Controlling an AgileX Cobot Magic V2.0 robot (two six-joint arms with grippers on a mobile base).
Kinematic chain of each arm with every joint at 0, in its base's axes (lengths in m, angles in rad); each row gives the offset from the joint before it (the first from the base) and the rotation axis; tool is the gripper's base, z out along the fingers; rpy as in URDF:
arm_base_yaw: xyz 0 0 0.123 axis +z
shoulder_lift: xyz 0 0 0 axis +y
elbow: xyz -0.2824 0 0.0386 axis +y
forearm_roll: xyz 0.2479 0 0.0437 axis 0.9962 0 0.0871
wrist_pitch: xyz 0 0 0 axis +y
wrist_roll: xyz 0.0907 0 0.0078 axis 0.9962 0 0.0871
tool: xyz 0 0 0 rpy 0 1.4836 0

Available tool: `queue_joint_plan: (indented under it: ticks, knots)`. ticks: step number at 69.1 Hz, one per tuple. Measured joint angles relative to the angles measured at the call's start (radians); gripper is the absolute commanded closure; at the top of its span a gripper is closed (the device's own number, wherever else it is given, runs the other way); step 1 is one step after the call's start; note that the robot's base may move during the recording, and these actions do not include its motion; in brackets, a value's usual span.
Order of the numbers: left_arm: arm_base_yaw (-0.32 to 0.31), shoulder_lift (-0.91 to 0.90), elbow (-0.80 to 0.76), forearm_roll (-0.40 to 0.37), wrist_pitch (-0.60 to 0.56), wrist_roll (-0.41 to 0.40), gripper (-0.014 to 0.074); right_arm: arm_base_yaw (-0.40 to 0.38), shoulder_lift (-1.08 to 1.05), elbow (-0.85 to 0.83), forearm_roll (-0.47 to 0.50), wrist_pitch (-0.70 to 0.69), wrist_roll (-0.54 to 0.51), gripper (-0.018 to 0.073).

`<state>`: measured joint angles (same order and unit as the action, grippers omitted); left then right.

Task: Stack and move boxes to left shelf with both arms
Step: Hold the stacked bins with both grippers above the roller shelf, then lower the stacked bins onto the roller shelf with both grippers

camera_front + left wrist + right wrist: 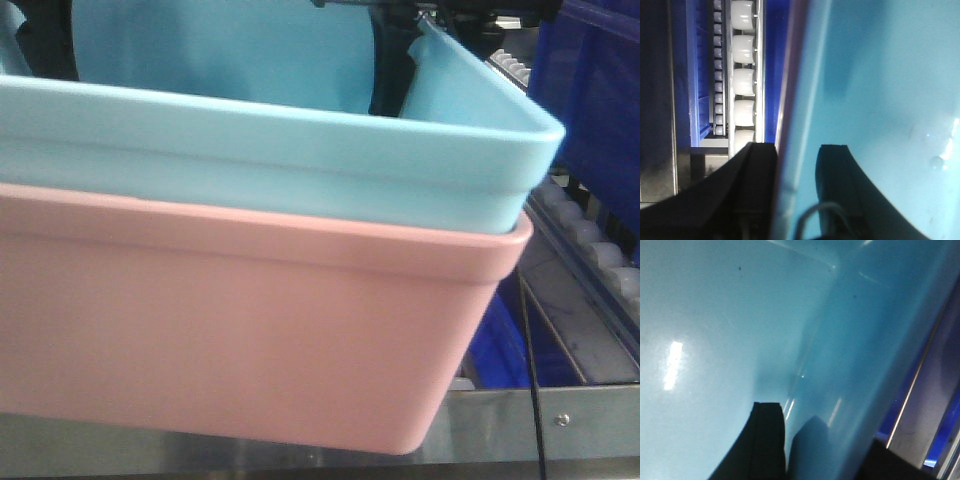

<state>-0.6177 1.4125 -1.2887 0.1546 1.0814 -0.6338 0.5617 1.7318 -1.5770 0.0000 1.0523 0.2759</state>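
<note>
Left jaws: the left gripper point(796, 192) is straddling the stacked side walls, one black finger point(752, 190) outside, the other inside the blue bin point(880, 100), pinching them between.
Right jaws: the right gripper point(827, 452) is doing the same on a blue wall, one finger point(767, 440) inside (the outer finger is barely showing at the picture's lower edge).
Boxes: the blue bin is sitting nested inside the pink bin point(240, 330), its rim riding above the pink rim.
Shelf: white rollers point(744, 82) are running just beside the stack; the steel front bar point(540, 420) is lying below its corner.
Surroundings: dark-blue crates point(595, 90) are standing on the right.
</note>
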Motion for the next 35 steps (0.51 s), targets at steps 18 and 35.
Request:
queue_joint_plan:
  ticks: [18,35]
  knots:
    - [0.000,0.000,0.000,-0.002,-0.040,0.007,0.0599,-0.002,0.000,-0.007,-0.006,0.021,-0.056,0.0511]
    - [0.000,0.020,-0.009,-0.002,-0.110,0.008,0.0599,-0.018,0.000,-0.112,-0.057,0.057,-0.065,0.0511]
